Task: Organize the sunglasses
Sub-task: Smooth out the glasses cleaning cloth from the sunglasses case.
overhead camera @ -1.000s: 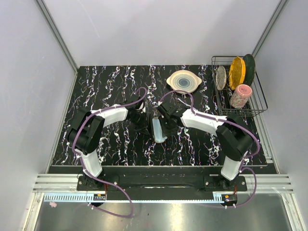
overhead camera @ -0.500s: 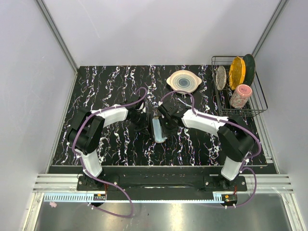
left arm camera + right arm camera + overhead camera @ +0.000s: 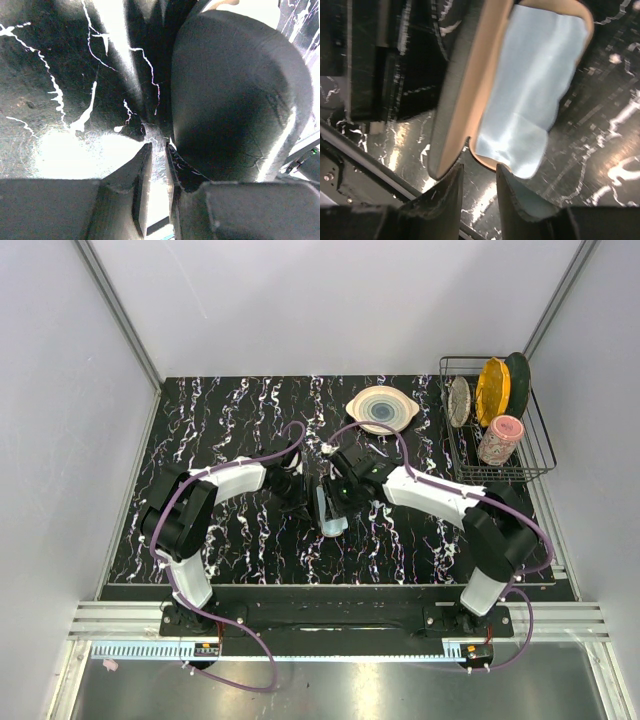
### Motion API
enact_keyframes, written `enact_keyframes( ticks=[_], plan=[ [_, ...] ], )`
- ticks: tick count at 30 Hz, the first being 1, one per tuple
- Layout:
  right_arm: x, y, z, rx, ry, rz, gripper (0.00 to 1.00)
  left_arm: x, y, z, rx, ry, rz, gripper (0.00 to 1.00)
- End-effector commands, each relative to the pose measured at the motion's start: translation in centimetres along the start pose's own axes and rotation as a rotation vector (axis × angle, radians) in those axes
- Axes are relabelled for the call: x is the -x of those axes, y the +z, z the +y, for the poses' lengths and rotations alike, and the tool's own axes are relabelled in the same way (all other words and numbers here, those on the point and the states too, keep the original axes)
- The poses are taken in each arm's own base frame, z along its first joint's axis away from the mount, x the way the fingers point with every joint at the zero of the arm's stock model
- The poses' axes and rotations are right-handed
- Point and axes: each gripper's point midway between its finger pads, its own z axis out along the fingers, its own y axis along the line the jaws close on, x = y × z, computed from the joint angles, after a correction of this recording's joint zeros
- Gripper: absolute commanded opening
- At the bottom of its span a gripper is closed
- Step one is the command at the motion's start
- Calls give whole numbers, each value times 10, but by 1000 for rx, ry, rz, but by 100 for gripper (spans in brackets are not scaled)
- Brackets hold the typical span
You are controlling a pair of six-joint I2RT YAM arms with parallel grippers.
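Note:
The black case [image 3: 331, 527] lies open at the table's middle, tan lining showing. The light blue cloth [image 3: 328, 508] fills its tray and hangs over the rim; it also shows in the right wrist view [image 3: 535, 85]. The sunglasses are not visible in any view. My right gripper [image 3: 330, 492] hovers over the case's end, fingers a little apart with only table between them [image 3: 480, 170]. My left gripper [image 3: 298, 496] sits just left of the case, jaws almost together and nothing between them [image 3: 157, 150]. The black case lid [image 3: 235, 100] fills the right of the left wrist view.
A cream plate [image 3: 381, 407] lies at the back of the table. A wire dish rack [image 3: 535, 445] at the back right holds plates and a pink cup [image 3: 500, 438]. Walls close off the table's left, back and right.
My right arm has shifted back and to the left, bringing its gripper over the near end of the case. The left arm and the case have not moved.

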Motion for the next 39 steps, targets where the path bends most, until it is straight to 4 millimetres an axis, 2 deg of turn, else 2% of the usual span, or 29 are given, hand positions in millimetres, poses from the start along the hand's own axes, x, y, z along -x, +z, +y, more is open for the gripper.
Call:
enact_keyframes(
  ticks=[1,5,15,34,39],
  plan=[
    [-2,7,26,170,-45,32,38,9,-5,-9,-8,9,-29,20],
    [-7,16,32,211,-37,67,37,9,-5,-9,-6,8,-27,20],
    [-20,39,16,149,-17,116,29,10,-6,-10,-4,8,-30,20],
    [-29,60,3,104,-5,143,26,8,-6,-11,-7,5,-27,20],
    [-34,65,1,101,0,160,19,7,-6,-11,-6,3,-25,21]
  ],
)
